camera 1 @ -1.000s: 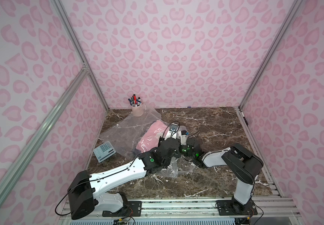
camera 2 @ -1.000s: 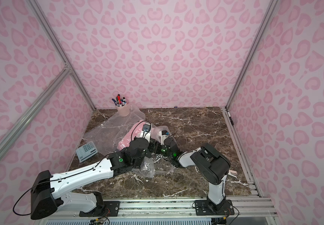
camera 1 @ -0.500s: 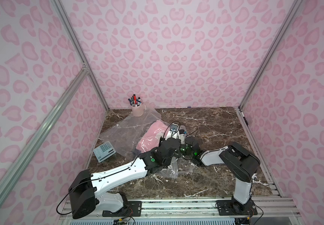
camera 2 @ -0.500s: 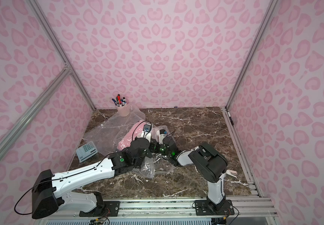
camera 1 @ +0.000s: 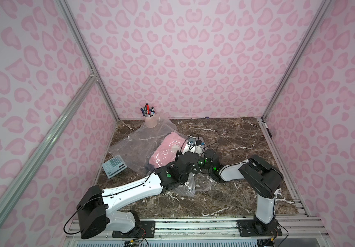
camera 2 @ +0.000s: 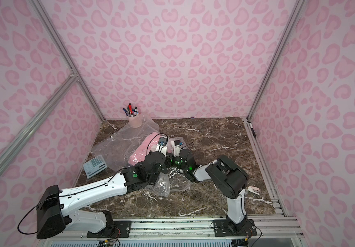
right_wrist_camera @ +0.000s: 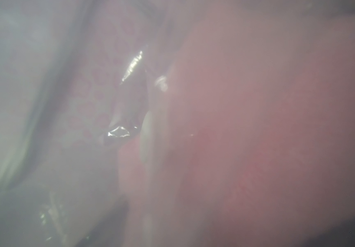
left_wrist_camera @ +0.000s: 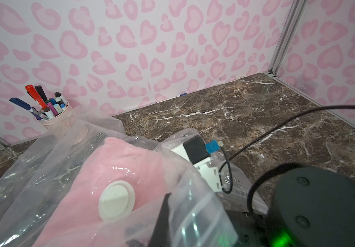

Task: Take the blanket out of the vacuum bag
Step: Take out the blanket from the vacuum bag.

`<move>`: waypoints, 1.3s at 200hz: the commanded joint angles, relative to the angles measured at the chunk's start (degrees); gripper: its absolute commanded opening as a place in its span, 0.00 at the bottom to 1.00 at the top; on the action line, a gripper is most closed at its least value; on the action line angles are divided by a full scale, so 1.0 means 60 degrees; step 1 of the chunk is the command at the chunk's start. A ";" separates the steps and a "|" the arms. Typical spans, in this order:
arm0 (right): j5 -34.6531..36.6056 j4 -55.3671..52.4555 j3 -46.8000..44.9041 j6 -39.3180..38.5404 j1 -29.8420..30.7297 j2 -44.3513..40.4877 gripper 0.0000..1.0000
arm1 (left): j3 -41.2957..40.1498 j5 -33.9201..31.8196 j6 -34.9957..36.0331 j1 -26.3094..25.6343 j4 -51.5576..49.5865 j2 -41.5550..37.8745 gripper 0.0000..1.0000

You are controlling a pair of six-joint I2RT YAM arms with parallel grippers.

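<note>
The vacuum bag [camera 1: 138, 147], clear and crinkly, lies at the table's left centre with the pink blanket [camera 1: 168, 149] inside it. In the left wrist view the white valve disc [left_wrist_camera: 116, 201] sits on the plastic over the blanket [left_wrist_camera: 116, 162]. My left gripper [left_wrist_camera: 167, 205] is shut on a fold of the bag's striped mouth edge, held up off the table. My right arm's wrist [camera 1: 209, 157] reaches in beside it, and its camera block [left_wrist_camera: 195, 149] is under the plastic. The right fingers are hidden. The right wrist view is a blur of plastic and pink blanket [right_wrist_camera: 257, 139].
A pink cup of markers [camera 1: 151, 120] stands at the back left, touching the bag. A grey calculator [camera 1: 114, 166] lies by the left wall. A small white clip [camera 2: 253, 190] lies at the front right. Pink patterned walls close in three sides.
My right arm has edged a little to the left, towards the blanket. The left arm and the bag look unchanged.
</note>
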 commanded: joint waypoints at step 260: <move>0.0806 -0.3109 -0.1786 -0.0955 0.0063 -0.4284 0.00 | -0.0345 -0.0209 0.0335 0.0851 0.1495 0.0467 0.04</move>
